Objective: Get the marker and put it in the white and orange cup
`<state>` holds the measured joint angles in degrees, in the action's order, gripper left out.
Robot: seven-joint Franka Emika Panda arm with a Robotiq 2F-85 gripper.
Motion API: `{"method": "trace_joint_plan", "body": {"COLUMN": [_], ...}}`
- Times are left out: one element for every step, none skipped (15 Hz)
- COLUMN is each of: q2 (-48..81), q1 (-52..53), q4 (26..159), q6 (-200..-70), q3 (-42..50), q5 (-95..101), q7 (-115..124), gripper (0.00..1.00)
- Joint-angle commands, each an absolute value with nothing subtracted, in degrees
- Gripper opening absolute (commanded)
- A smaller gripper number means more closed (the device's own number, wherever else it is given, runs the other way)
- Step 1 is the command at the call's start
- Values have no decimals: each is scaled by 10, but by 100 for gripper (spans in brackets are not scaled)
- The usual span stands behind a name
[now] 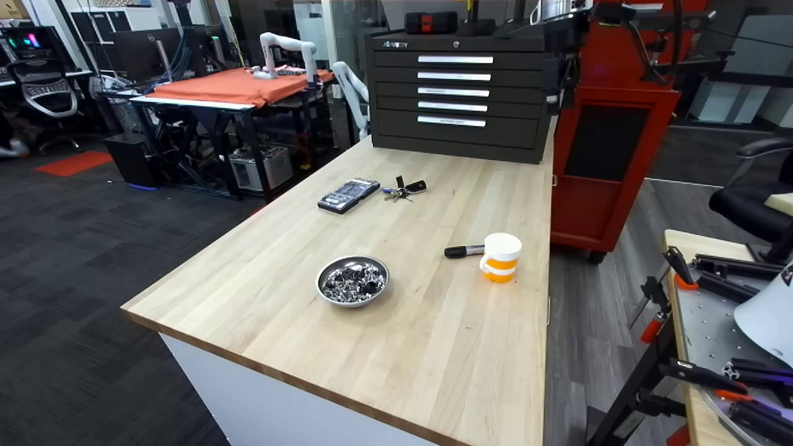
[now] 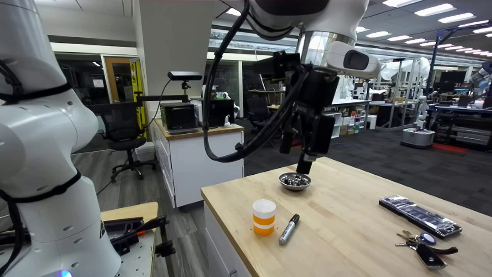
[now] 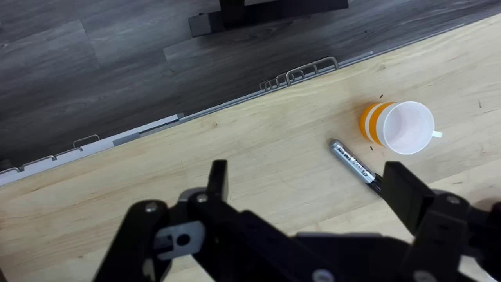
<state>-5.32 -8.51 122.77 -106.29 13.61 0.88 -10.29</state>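
Note:
The marker (image 2: 289,229), silver with a black cap, lies flat on the wooden table (image 1: 433,347) beside the cup, apart from it. Upright stands the white and orange cup (image 2: 263,216), white on top with orange bands and a handle. In an exterior view the cup (image 1: 502,248) hides one end of the marker (image 1: 463,251). My gripper (image 2: 295,157) hangs well above the tabletop, open, with nothing between its fingers. In the wrist view the right finger of the gripper (image 3: 307,168) covers part of the marker's cap; the marker (image 3: 354,162) and cup (image 3: 409,127) appear to the upper right.
A shiny metal bowl (image 1: 353,303) holding small metal bits stands on the table. A flat dark case (image 1: 349,195) and a bunch of keys (image 1: 403,189) lie farther along. A dark drawer chest (image 1: 458,93) closes off one end. The cup is near a long table edge.

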Motion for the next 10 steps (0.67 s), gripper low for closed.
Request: {"method": "trace_joint_plan", "body": {"q2": [-36,-27,-20,-11,-3,5,12,22,28,35], "q1": [-89,-88,-88,-87,-87,-87,-87,-87,-88,-88], "q4": [1221,1219,1217,1216,1217,1217,1217,1217,1217,1218], "q6": [-1089,-1100,-1105,-1117,-1132,-1149,-1163,-1180,-1191,-1203], "q3": [127,126,125,123,120,117,114,110,107,103], "q5": [12,9,10,6,5,7,5,4,2,1], "q7": [-157,-178,-190,-209,-230,-247,-264,-281,-293,-306], "gripper": [100,100,100,100,100,100,100,100,100,100]}}
